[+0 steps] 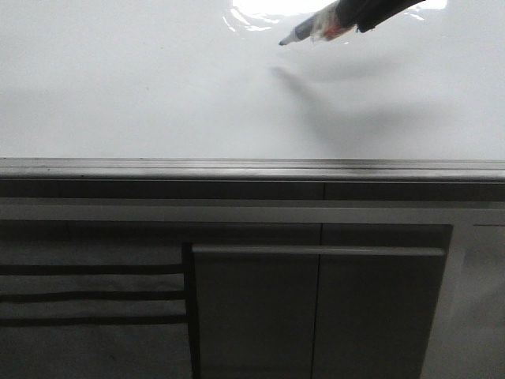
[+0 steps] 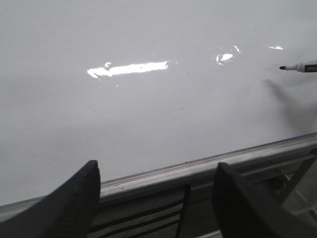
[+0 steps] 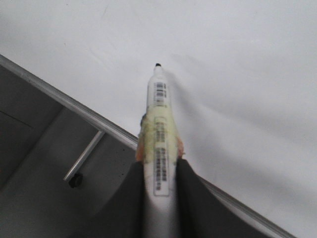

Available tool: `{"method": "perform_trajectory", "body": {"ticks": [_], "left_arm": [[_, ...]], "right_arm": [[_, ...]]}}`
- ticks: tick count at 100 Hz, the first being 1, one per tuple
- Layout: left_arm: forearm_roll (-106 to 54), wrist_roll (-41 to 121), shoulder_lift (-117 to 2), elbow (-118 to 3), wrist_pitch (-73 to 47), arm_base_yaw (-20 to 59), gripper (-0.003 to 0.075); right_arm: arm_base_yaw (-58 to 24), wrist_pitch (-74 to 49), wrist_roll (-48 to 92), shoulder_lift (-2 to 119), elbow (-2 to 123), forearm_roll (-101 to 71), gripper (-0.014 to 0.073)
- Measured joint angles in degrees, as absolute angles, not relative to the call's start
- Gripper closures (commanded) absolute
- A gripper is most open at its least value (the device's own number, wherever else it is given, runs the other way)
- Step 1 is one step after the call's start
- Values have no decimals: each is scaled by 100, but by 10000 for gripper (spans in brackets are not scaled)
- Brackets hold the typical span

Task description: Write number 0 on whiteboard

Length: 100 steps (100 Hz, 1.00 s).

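The whiteboard [image 1: 142, 95] is glossy white and blank; no number 0 shows on it in any view. My right gripper [image 3: 159, 166] is shut on a white marker [image 3: 158, 129] with a black tip, wrapped in yellowish tape. In the front view the marker [image 1: 309, 30] enters from the top right, its tip pointing left, held a little off the board above its shadow. The marker tip also shows in the left wrist view [image 2: 297, 67]. My left gripper [image 2: 156, 171] is open and empty, over the board's grey rail [image 2: 188, 171].
A grey metal rail [image 1: 252, 169] borders the board's near edge. Below it are dark grey cabinet panels [image 1: 316, 316] with a long bar handle [image 1: 316, 250]. Glare patches sit on the board [image 2: 129, 68].
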<state>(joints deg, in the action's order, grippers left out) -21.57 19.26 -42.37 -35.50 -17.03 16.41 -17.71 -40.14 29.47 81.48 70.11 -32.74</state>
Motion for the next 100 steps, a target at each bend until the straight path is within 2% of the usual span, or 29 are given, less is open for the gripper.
{"method": "perform_trajectory", "body": {"ticks": [22, 37, 56, 78, 100], "left_arm": [[-2157, 1926, -4237, -3550, -1703, 1641, 283], [-2157, 1926, -4237, -3550, -1703, 1641, 283], [-2157, 1926, -4237, -3550, -1691, 1641, 283], [-2157, 1926, -4237, -3550, -1691, 1641, 283], [-2043, 1926, -4237, -3550, -1691, 1641, 283]], "right_arm": [[-1806, -4888, 2925, 9045, 7503, -3143, 620], [-1557, -5490, 2581, 9093, 7545, -2740, 620], [-1367, -5518, 2499, 8922, 7990, -2641, 620], [-1875, -5172, 2452, 9095, 8372, -2492, 620], [-2016, -5774, 2353, 9178, 8385, -1977, 620]]}}
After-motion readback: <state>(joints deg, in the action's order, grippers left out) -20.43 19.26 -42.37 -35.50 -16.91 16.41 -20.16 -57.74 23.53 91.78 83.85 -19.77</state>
